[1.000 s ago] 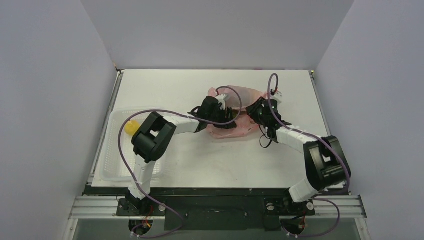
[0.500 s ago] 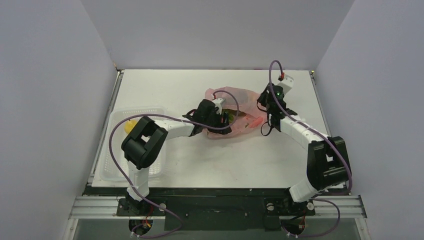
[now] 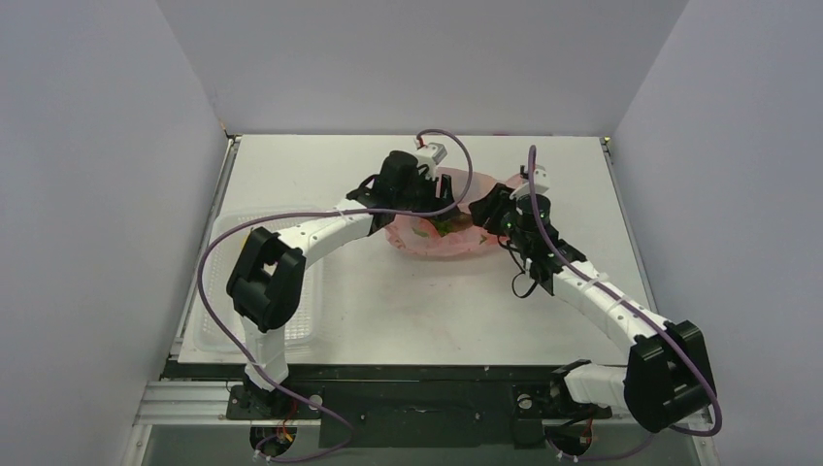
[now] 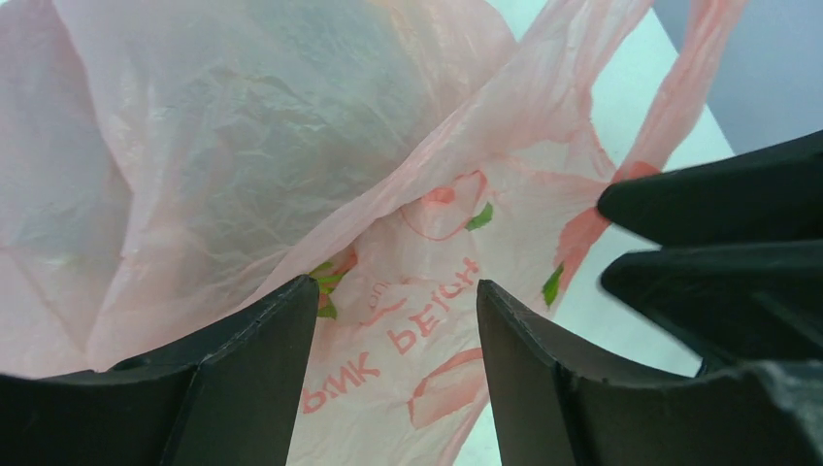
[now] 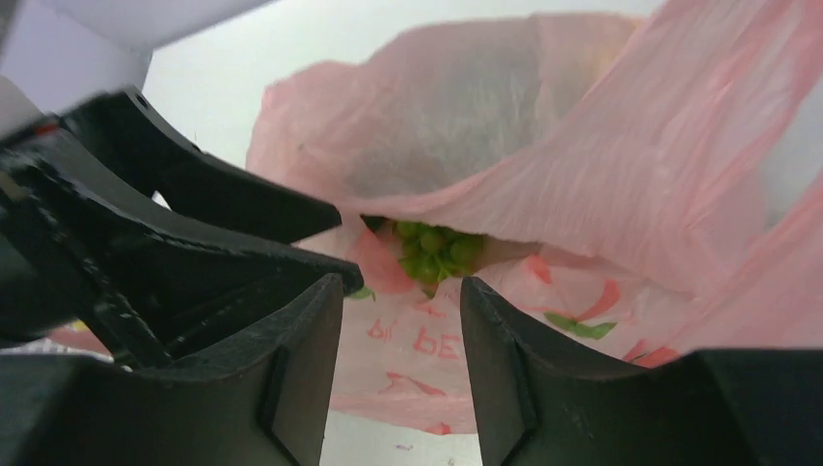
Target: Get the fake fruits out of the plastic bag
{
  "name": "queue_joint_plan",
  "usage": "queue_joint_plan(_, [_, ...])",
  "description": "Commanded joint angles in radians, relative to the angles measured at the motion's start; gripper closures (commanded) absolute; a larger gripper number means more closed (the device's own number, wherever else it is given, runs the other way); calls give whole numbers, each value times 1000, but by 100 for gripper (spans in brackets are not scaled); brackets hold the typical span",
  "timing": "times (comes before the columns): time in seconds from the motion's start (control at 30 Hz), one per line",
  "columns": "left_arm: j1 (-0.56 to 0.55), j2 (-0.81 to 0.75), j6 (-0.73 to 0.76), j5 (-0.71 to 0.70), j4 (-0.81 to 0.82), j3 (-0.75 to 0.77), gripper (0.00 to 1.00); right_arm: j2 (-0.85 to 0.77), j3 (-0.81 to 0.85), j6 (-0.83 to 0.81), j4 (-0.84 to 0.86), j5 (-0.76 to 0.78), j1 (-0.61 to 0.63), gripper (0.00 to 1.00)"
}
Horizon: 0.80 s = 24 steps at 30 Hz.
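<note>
The pink plastic bag lies at the table's far middle with its mouth gaping. A light green grape bunch shows inside the mouth and as a green spot in the top view. The other fake fruits are hidden. My left gripper hangs open over the bag's left rim, and in the left wrist view printed pink film lies beyond the spread fingers. My right gripper is open at the bag's right side, and in the right wrist view it faces the bag just short of the grapes.
A clear plastic tray stands at the table's left edge, partly under my left arm's elbow. The two grippers are close together: each one's black fingers show in the other's wrist view. Grey walls stand on three sides.
My left gripper has risen and moved back over the bag's left rim. My right gripper swung out to the back right, then came back to the bag's right side. The bag's mouth gapes wider.
</note>
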Motion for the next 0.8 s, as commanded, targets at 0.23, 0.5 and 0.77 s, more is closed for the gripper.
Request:
queue_joint_plan(0.23, [4,-212,-37,-2,24,-82,36,-5,87,-102,-226,-21,-20,45])
queue_joint_plan(0.5, [64,-449,21,-107,-276,-57,36,-181,192,-211,-436,132,-158,19])
queue_joint_plan(0.77, [203,-405,67,-168,-472,34,26,-2,419,-314,-469,28,-236,8])
